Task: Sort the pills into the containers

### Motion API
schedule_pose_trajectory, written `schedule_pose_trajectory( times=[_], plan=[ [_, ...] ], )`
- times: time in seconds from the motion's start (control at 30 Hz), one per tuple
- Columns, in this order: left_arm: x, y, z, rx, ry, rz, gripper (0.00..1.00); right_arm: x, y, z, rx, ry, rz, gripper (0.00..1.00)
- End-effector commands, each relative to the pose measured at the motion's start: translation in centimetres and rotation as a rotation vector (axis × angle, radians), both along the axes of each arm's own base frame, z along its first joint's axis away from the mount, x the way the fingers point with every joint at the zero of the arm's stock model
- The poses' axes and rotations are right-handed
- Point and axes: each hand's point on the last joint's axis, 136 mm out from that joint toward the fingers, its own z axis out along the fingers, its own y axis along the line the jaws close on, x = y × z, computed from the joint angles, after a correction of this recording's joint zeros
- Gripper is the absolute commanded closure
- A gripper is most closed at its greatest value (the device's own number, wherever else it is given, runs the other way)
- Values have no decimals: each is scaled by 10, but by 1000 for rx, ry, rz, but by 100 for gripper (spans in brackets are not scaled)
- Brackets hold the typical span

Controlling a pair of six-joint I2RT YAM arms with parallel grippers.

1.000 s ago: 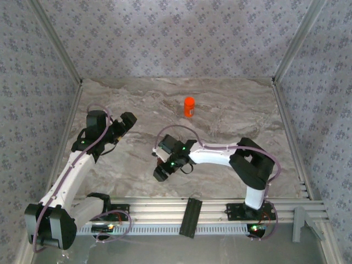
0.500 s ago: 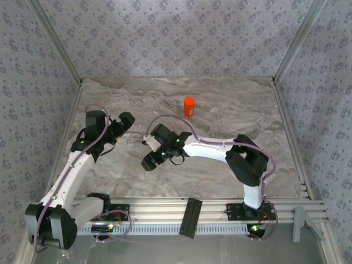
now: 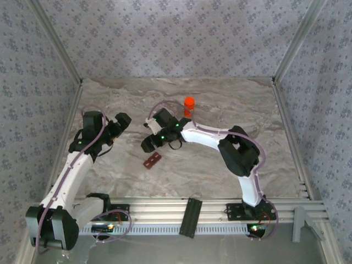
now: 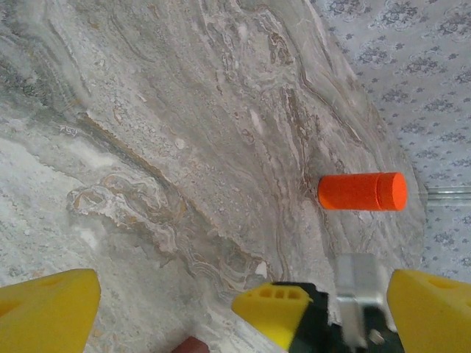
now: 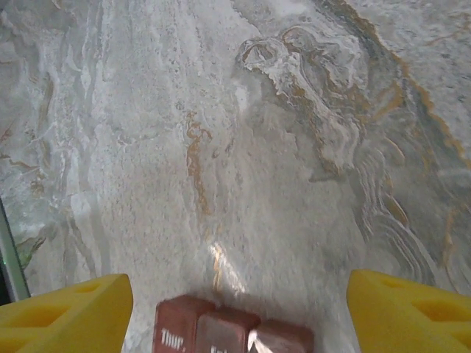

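Note:
The containers [image 3: 153,160], a dark red-brown strip of joined boxes with day lettering, lie flat on the marble table [image 3: 231,110]. In the right wrist view the containers [image 5: 232,331] sit low in the frame, between the yellow fingers and apart from both. My right gripper [image 3: 148,144] [image 5: 237,309] hovers open just beyond the strip. My left gripper [image 3: 120,122] [image 4: 241,307] is open and empty to the left. Its camera catches one yellow finger [image 4: 283,309] of the right gripper and a tiny whitish speck [image 4: 261,269] on the table, possibly one of the pills.
An orange bottle [image 3: 188,106] [image 4: 362,191] stands at the back of the table, beyond the right gripper. Patterned walls enclose the table on three sides. A metal rail [image 3: 220,206] with a dark bracket runs along the near edge.
My right gripper has swung from the near middle toward the far left. The containers now show on the table where it had been. The left gripper drew back slightly.

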Motion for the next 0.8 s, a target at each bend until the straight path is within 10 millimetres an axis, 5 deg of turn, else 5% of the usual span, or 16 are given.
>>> schedule_pose_trajectory(
  times=[0.0, 0.3, 0.77],
  plan=[
    [1, 4, 15, 13, -37, 12, 0, -2, 6, -14, -22, 50, 41, 22],
    [3, 4, 15, 9, -34, 12, 0, -15, 5, -30, -34, 109, 73, 24],
    [4, 3, 13, -1, -33, 11, 0, -50, -14, -18, -31, 124, 112, 28]
  ],
)
